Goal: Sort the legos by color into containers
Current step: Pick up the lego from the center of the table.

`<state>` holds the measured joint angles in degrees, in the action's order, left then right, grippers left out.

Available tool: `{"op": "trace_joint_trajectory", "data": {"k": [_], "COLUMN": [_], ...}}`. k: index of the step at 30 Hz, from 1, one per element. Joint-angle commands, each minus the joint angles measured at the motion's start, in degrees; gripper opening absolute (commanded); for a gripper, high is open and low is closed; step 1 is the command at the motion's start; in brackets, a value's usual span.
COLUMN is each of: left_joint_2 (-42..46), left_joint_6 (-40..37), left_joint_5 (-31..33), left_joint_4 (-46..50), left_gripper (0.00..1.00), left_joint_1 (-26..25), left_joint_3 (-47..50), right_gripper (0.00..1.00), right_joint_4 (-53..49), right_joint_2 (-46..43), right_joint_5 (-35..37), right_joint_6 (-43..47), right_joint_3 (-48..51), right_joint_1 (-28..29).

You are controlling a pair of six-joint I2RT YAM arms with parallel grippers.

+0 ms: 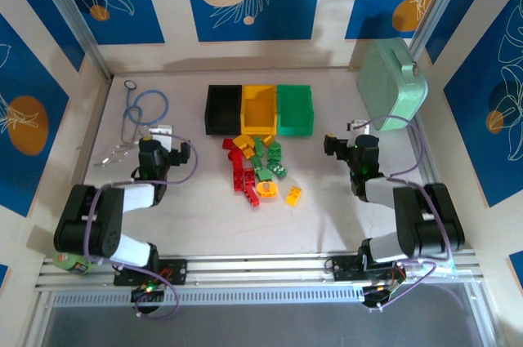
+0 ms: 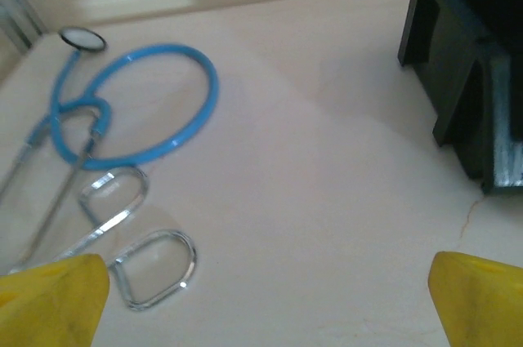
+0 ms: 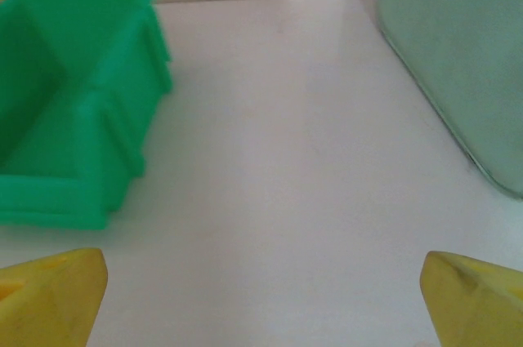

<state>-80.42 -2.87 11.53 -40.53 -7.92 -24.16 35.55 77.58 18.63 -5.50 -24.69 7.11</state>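
1. Status. My left claw (image 1: 157,144) and my right claw (image 1: 333,147) both stand apart with nothing between the fingers. The left wrist view shows the left claw (image 2: 265,306) over bare desk (image 1: 196,216), and the right wrist view shows the same for the right claw (image 3: 261,302).

2. Location of parts. The bricks (image 1: 257,169) lie in a loose heap of red, green and yellow at mid-desk, between my two claws and just in front of the bins. The black bin (image 1: 209,110), the yellow bin (image 1: 258,130) and the green bin (image 1: 295,130) stand side by side, touching. From above all three look unfilled.

3. Step in hand. I judge that sorting has not begun; this is the approach to a first brick.

4. Next move. Swing one claw inward over the heap and pick an outlying brick, such as the yellow brick (image 1: 293,195) at the near right edge, since the centre bricks touch one another. Close on one brick only, then carry it to the matching bin.

5. Caution. Keep the left arm off the stethoscope (image 2: 139,102) and the right arm off the mint case (image 3: 458,61).
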Motion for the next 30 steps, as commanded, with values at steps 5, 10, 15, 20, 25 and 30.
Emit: {"op": "trace_joint_trajectory", "data": {"k": [5,10,15,20,25,30], "left_joint_2": [8.82,8.29,8.86,11.15,13.44,12.3], "left_joint_6": [19.2,24.85,23.98,23.61,29.16,31.35], "left_joint_5": [3.69,-11.15,-9.33,-1.74,-3.04,-5.01], "left_joint_4": [27.39,36.16,45.87,52.83,51.19,50.75], "left_gripper": [1.0,0.99,0.95,0.95,0.95,0.93], "left_joint_1": [-2.43,-3.33,-10.47,-19.96,-23.53,-24.71], "left_joint_3": [-13.18,-17.68,-19.01,-18.85,-14.04,-12.95], "right_gripper": [0.99,0.99,0.99,0.99,1.0,1.0], "right_joint_4": [-47.08,-54.16,-60.22,-61.58,-62.74,-63.2], "right_joint_2": [-5.92,-7.58,-8.72,-11.16,-12.02,-11.85], "right_joint_5": [-9.94,-2.46,0.91,0.28,-1.57,-4.5], "right_joint_6": [-23.9,-20.32,-19.02,-20.25,-21.46,-22.27], "right_joint_3": [-22.69,-27.76,-30.85,-29.27,-28.4,-28.65], "right_joint_1": [-4.2,4.75,11.03,14.35,15.08,15.3]}}
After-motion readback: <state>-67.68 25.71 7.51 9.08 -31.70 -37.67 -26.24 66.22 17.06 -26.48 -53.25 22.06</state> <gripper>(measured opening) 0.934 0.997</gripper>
